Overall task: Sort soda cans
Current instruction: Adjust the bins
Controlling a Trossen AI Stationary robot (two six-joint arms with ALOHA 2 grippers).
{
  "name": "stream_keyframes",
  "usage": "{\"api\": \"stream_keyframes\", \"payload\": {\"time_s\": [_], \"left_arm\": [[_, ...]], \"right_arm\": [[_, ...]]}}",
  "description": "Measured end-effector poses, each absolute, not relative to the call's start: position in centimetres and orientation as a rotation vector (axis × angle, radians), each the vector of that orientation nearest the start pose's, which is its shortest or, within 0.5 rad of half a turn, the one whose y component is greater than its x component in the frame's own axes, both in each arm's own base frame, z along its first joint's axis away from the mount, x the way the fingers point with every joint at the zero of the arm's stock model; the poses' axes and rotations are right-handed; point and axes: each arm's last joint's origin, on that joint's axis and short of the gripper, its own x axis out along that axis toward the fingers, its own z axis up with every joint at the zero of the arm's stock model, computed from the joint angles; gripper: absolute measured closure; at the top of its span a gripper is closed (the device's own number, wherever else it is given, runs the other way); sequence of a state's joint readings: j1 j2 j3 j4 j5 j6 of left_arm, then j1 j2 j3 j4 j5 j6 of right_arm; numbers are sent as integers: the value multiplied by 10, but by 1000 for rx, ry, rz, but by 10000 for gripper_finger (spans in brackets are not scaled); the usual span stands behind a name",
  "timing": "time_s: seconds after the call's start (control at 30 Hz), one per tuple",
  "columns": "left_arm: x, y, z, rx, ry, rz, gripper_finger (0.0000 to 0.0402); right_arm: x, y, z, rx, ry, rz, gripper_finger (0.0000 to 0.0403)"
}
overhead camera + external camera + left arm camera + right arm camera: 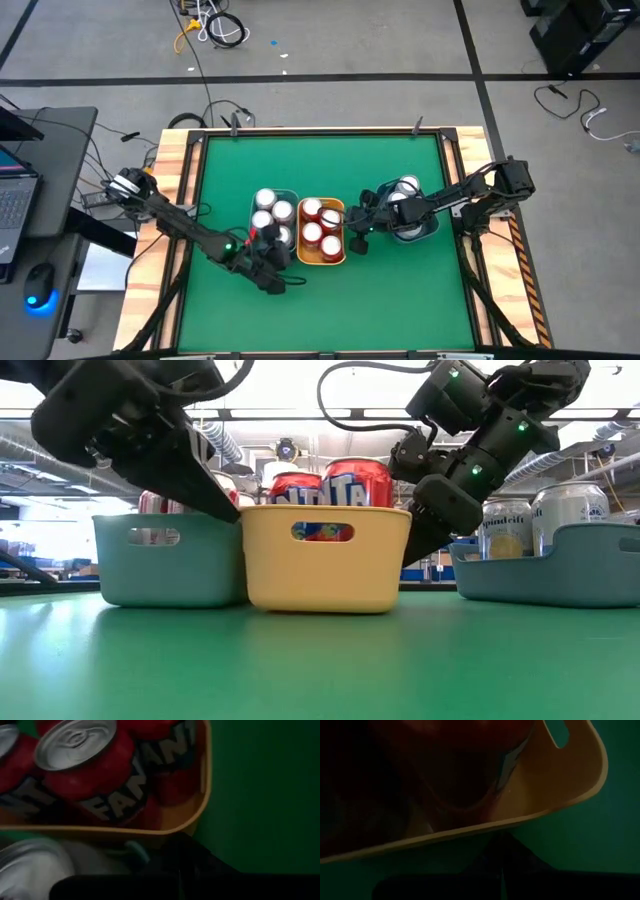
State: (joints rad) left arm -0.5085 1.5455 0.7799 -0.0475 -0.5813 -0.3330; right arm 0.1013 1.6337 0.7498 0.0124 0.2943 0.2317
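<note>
Three bins (pixel 322 262) look sorted; both claws (pixel 268 258) (pixel 358 232) flank the yellow one, grip unreadable. You'd next back away.

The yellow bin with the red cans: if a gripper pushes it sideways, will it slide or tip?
The yellow bin would probably slide: it sits flat and wide on the green table. The upright red cans inside likely weigh it down. Its thin plastic walls may flex.

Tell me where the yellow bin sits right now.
In the high view the yellow bin sits mid-table holding red cans, against the blue-grey bin on its left, with the right gripper at its right edge.
</note>
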Motion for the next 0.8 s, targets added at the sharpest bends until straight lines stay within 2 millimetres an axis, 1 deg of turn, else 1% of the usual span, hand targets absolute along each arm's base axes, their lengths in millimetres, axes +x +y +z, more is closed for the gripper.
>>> {"api": "stream_keyframes", "payload": {"time_s": [0.1,0.2,0.27,0.33,0.43,0.53,0.67,0.8], "left_arm": [[267,-132,179,92,666,140,402],[271,-135,198,67,623,93,402],[270,-135,210,85,615,76,402],[270,-135,217,118,628,67,402],[267,-133,232,142,627,57,402],[260,-130,246,138,614,59,402],[250,-125,261,121,585,53,402],[239,-124,276,93,544,10,402]], "right_arm": [[299,22,144,44,833,-277,403],[301,24,154,38,835,-270,403],[302,26,164,32,842,-266,402],[303,27,175,26,854,-262,398],[303,34,198,14,866,-243,387],[296,49,222,-12,920,-195,371],[278,79,251,-36,1033,-93,341],[251,109,263,-38,1209,-54,302]]}}
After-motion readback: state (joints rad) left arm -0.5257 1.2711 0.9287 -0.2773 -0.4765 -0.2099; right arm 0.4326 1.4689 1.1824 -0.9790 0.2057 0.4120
